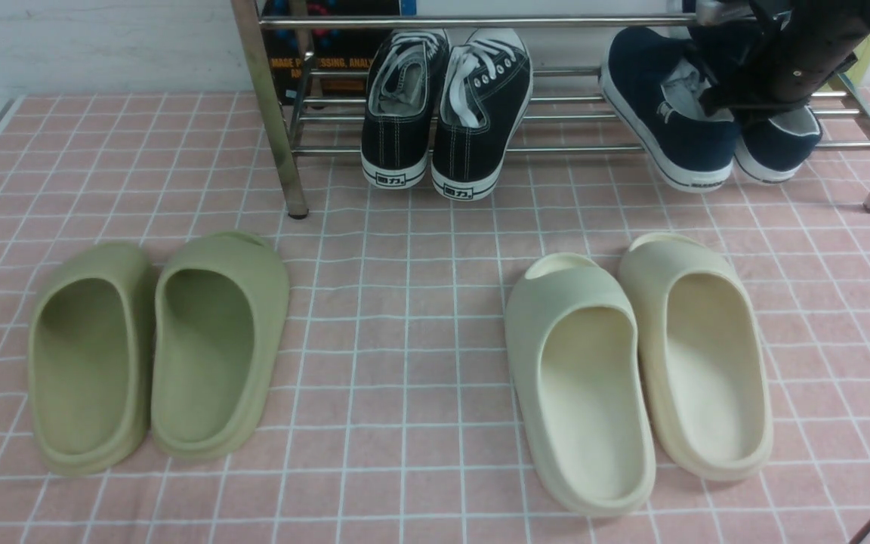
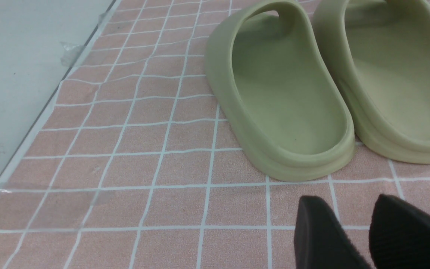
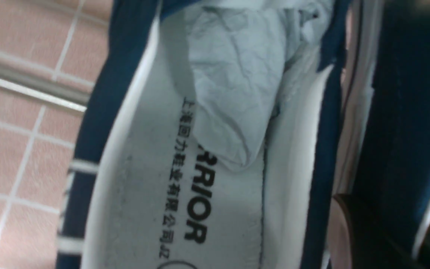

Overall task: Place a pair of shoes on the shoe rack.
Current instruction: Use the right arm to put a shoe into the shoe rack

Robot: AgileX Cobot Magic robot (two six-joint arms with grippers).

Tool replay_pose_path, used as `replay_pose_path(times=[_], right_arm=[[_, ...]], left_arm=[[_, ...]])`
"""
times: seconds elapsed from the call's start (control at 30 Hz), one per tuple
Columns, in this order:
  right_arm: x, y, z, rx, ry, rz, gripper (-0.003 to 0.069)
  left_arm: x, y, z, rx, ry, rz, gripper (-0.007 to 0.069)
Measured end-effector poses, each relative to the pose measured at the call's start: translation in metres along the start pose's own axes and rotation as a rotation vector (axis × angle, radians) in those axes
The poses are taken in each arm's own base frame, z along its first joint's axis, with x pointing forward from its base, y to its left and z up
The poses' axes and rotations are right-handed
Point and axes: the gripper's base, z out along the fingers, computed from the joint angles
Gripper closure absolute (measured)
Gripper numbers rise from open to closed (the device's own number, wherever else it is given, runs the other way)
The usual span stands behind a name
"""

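Both navy-blue slip-on shoes rest on the lower bars of the silver shoe rack (image 1: 269,113), at its right end. The left shoe (image 1: 669,113) leans tilted, its heel over the front bar, and crumpled paper fills its white lining (image 3: 233,93). My right arm partly hides the right shoe (image 1: 778,143). My right gripper (image 1: 745,98) (image 3: 390,224) is shut on the side wall of that right shoe, one dark finger between the two shoes. My left gripper (image 2: 351,209) hovers low over the mat, open with nothing in it, just short of the green slides.
Black lace-up sneakers (image 1: 442,106) occupy the rack's left part. Green foam slides (image 1: 163,347) (image 2: 286,97) lie front left and cream foam slides (image 1: 639,370) front right on the pink checked mat (image 1: 405,340). A rack bar (image 3: 32,86) crosses beside the left shoe.
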Motion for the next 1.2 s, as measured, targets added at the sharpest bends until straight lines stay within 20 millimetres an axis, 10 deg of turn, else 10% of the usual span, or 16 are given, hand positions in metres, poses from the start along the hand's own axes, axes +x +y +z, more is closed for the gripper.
replay_pose_path(times=[1.2], right_arm=[[-0.007, -0.002, -0.012, 0.017, -0.021, 0.140, 0.0619]], left_arm=[[0.000, 0.000, 0.000, 0.000, 0.000, 0.000, 0.0385]])
